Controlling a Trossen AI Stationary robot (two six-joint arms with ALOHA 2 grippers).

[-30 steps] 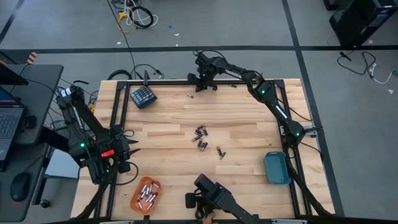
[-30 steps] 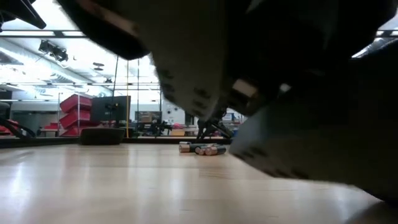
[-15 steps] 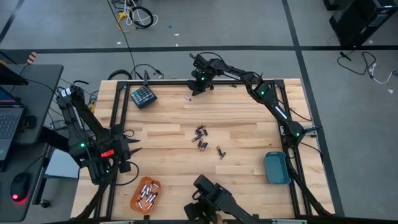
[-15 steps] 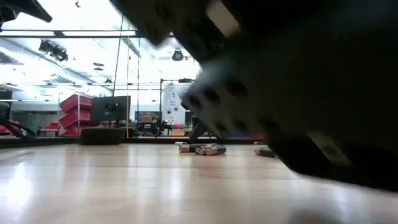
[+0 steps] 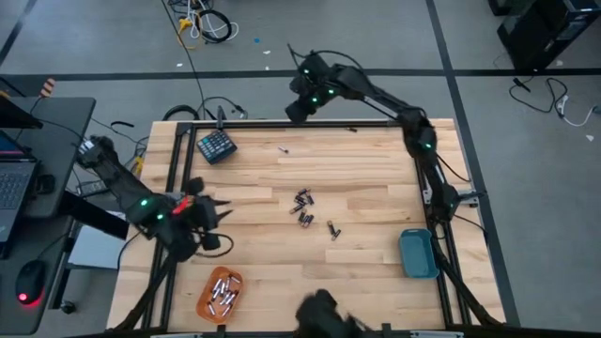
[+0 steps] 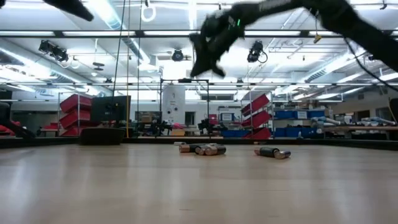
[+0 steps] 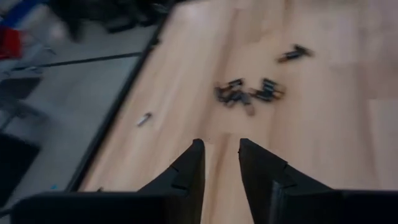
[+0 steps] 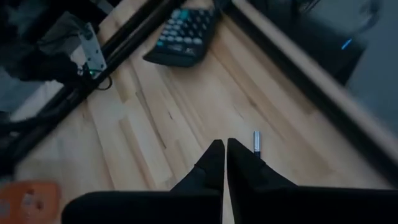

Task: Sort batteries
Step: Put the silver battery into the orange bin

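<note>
Small dark and silvery cylindrical batteries (image 5: 302, 207) are lying in a loose cluster at the middle of the pale wooden plank surface (image 5: 366, 178), with one pair (image 5: 333, 230) a little apart toward the blue rectangular tray (image 5: 418, 253) and one lone pale-ended cell (image 5: 285, 146) near the far edge, beside the dark teal keypad-like block (image 5: 217, 145). More cells are sitting in the orange tray (image 5: 219, 294) at the near-left edge. The high view is giving the whole layout; the low view is showing only the cluster (image 6: 202, 149) and the pair (image 6: 272, 152) lying flat on their sides, long axes running roughly across that picture, trays not visible. The right wrist view is showing the lone cell (image 8: 256, 140) lying flat just beyond the right gripper (image 8: 222, 154), whose jaws are closed together and empty, raised over the far edge. The left wrist view is looking across at the cluster (image 7: 247, 94), the cells pointing in mixed directions. The left gripper (image 5: 208, 221) is hanging over the left part of the surface, jaws parted with a narrow gap and gripping nothing. Compared with a second ago, the right gripper (image 5: 299, 103) has lifted back past the far edge, the left arm has swung inward, and the dark bulk blocking the low view has gone.
</note>
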